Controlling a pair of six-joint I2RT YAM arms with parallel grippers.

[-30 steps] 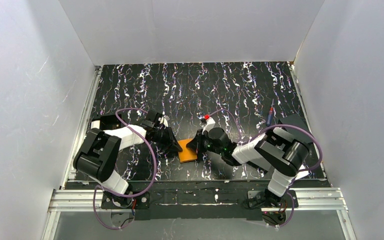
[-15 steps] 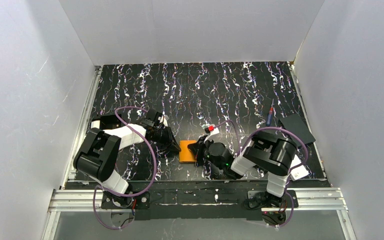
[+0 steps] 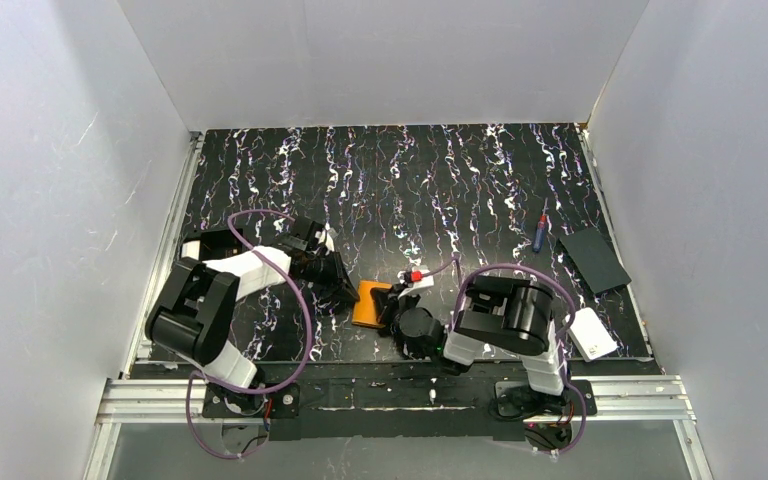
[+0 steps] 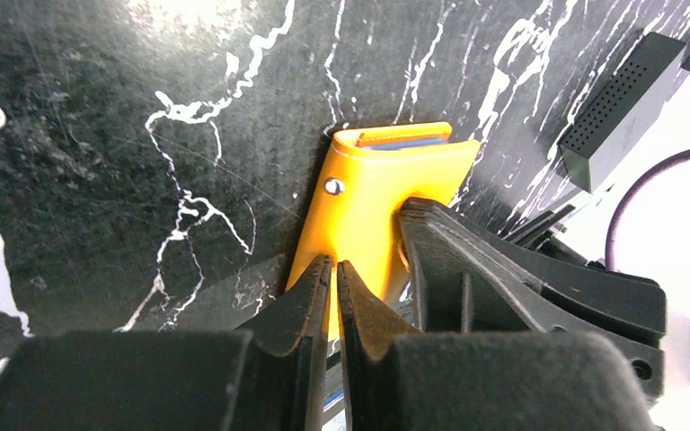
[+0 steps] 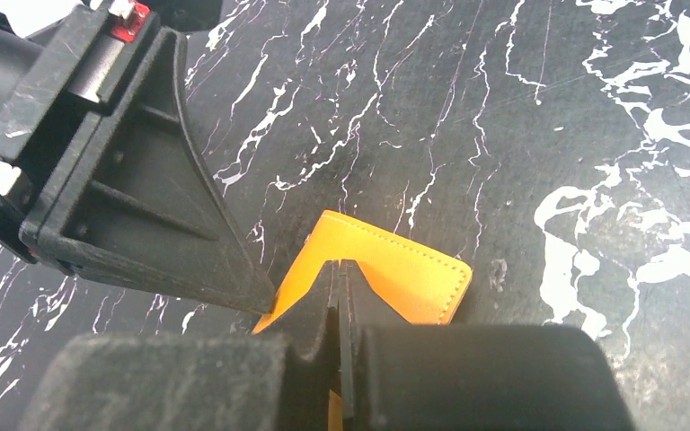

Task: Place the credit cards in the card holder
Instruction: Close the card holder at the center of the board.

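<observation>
The orange card holder [image 3: 369, 303] lies on the dark marbled table between my two grippers. In the left wrist view the card holder [image 4: 386, 184] shows its snap stud and a grey-blue sleeve edge at its far end. My left gripper [image 3: 348, 291] is shut, its tips [image 4: 334, 267] pinching the holder's near edge. My right gripper [image 3: 390, 306] is shut on the opposite edge, with the orange cover [image 5: 404, 265] just past its tips [image 5: 338, 267]. I cannot make out any credit card at the holder.
A flat black rectangle [image 3: 593, 258] lies at the right edge of the table, with a red-and-blue screwdriver [image 3: 540, 232] beside it. A white rounded block [image 3: 592, 333] sits near the front right. White walls enclose the table.
My right arm has folded back toward its base, uncovering the black rectangle. Its gripper stayed at the holder. The holder has shifted slightly left. The left arm has barely moved.
</observation>
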